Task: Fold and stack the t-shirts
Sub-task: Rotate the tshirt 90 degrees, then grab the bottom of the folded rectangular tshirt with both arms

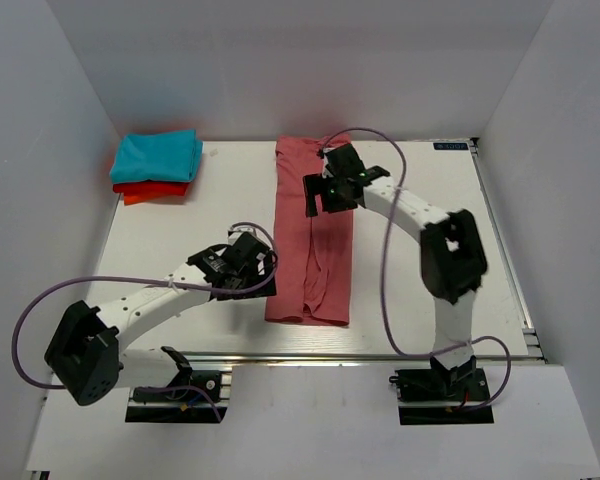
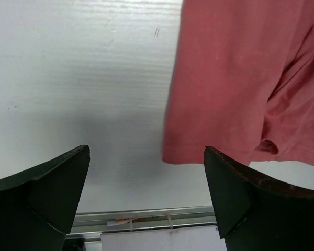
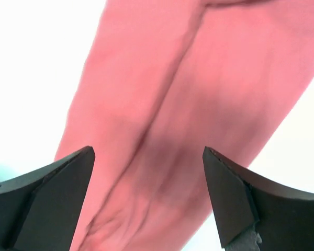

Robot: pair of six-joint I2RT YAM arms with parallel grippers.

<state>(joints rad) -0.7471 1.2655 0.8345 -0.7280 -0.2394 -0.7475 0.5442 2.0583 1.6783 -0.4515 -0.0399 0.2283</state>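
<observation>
The salmon-pink t-shirt (image 1: 315,270) lies folded lengthwise into a long strip down the middle of the table. My left gripper (image 1: 260,280) hovers open at its near left corner. In the left wrist view the gripper (image 2: 146,150) has bare table between its fingers, and the pink hem (image 2: 230,78) lies ahead to the right. My right gripper (image 1: 325,195) hangs open above the strip's far half. In the right wrist view it (image 3: 148,150) sits over creased pink cloth (image 3: 172,104) and holds nothing. The folded turquoise t-shirt (image 1: 158,155) rests on the orange-red one (image 1: 150,190) at the far left corner.
The white table (image 1: 180,230) ends in a metal rail (image 1: 330,355) along its near edge, which also shows in the left wrist view (image 2: 146,214). White walls enclose the left, back and right sides. Purple cables (image 1: 385,250) loop off both arms.
</observation>
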